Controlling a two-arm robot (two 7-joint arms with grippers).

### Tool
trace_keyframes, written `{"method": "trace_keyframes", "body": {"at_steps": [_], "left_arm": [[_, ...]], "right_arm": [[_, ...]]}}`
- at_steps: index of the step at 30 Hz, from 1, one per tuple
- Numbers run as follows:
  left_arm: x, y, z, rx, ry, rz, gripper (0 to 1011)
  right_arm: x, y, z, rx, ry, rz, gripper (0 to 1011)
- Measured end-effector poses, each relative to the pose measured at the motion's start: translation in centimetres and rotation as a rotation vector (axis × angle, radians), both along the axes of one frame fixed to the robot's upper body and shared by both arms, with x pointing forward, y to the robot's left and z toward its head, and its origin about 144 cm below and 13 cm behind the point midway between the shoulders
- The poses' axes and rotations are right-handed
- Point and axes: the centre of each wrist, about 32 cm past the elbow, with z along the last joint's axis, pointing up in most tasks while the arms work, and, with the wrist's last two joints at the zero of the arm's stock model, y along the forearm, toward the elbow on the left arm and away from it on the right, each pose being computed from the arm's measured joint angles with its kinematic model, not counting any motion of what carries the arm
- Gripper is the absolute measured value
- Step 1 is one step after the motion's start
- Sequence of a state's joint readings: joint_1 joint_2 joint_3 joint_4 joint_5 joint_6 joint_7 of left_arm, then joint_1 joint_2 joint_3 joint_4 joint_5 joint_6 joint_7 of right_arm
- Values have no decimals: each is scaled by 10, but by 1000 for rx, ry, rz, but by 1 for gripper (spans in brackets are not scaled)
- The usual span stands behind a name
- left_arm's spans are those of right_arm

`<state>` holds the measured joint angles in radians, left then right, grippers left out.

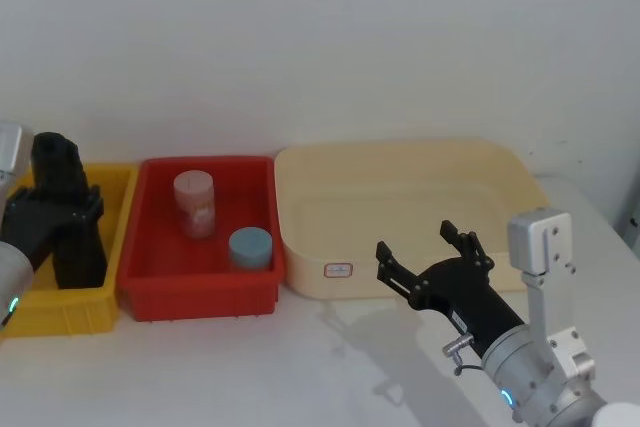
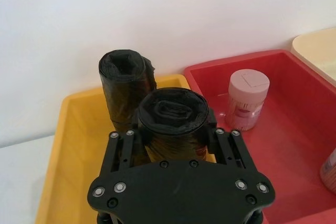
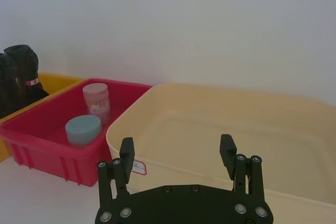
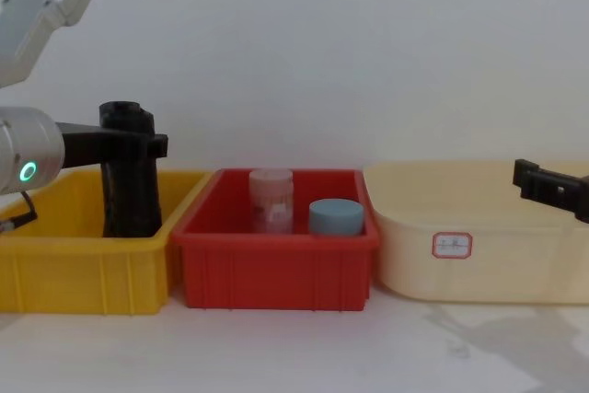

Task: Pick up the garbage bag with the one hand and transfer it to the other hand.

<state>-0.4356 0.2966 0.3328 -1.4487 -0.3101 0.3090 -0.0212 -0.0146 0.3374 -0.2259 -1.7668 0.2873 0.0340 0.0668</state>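
Left wrist view: left gripper (image 2: pixel 173 132) clamps garbage bag roll (image 2: pixel 170 108), second roll (image 2: pixel 126 77) adjacent, left of red bin (image 2: pixel 294 145); right gripper (image 3: pixel 177 148) agape, opposite side.

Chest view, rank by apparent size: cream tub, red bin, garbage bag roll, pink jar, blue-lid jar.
1. cream tub, though cut by the edge
2. red bin
3. garbage bag roll
4. pink jar and blue-lid jar: near alike, both partly behind the bin wall, not ranked

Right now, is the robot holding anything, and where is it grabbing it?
Yes. The left gripper has its jaws clamped on the sides of a black garbage bag roll, on its upper part, in the yellow bin. The right gripper holds nothing.
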Motion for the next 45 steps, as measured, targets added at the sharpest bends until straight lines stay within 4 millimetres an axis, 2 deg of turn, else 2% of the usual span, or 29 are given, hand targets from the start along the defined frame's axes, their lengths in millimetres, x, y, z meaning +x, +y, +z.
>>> {"method": "trace_keyframes", "body": {"at_steps": [1,3,10,18,24,25,36,45], "left_arm": [[0,0,0,0,0,0,633],[1,0,0,1,0,0,564],[-1,0,2,3,-3,-6,506],[-6,3,18,3,-44,-37,448],[-10,6,39,1,-94,-67,424],[-11,7,50,0,-120,-80,413],[-14,5,102,-17,-230,-160,381],[-11,-11,121,-55,-234,-214,381]], "right_arm": [[0,0,0,0,0,0,1000],[0,0,0,0,0,0,1000],[0,0,0,0,0,0,1000],[0,0,0,0,0,0,1000],[0,0,0,0,0,0,1001],[0,0,0,0,0,0,1000],[0,0,0,0,0,0,1001],[8,-1,9,-17,-19,38,1000]]}}
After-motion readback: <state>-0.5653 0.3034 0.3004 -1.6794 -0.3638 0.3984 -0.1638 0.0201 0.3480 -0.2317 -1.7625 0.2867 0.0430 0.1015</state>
